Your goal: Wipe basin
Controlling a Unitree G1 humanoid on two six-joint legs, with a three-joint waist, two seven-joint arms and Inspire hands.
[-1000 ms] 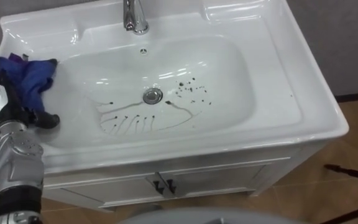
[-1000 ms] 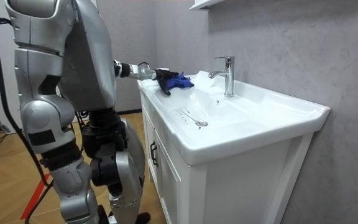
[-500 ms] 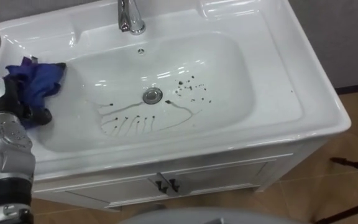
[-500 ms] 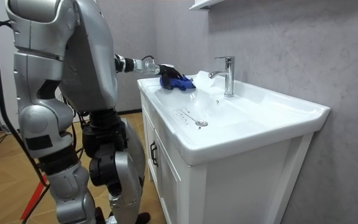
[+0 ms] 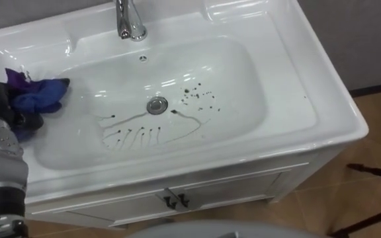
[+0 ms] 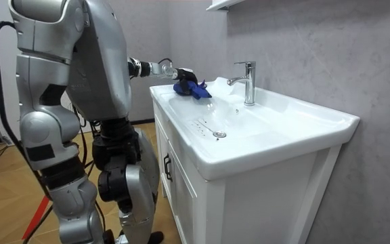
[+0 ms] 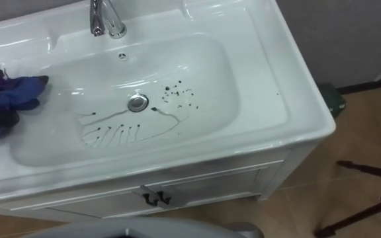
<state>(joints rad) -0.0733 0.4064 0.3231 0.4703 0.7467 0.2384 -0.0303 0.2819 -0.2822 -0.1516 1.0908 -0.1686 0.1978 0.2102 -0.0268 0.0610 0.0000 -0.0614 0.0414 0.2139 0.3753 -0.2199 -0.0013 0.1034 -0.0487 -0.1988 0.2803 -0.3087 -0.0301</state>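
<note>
Basin (image 5: pixel 296 99): streaks (image 5: pixel 134 132) lying six o'clock of drain (image 5: pixel 156 104).
Left hand (image 5: pixel 4 112): fingers (image 5: pixel 30 121) clutching cloth (image 5: pixel 42 96), nine o'clock.
Technique: pinching cloth, hand held still.

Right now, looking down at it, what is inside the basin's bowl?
In the basin: a metal drain, dark streaks nearer the robot and dark specks to the drain's right. At the left rim the left hand grips a blue cloth; the surface under it is covered.
</note>
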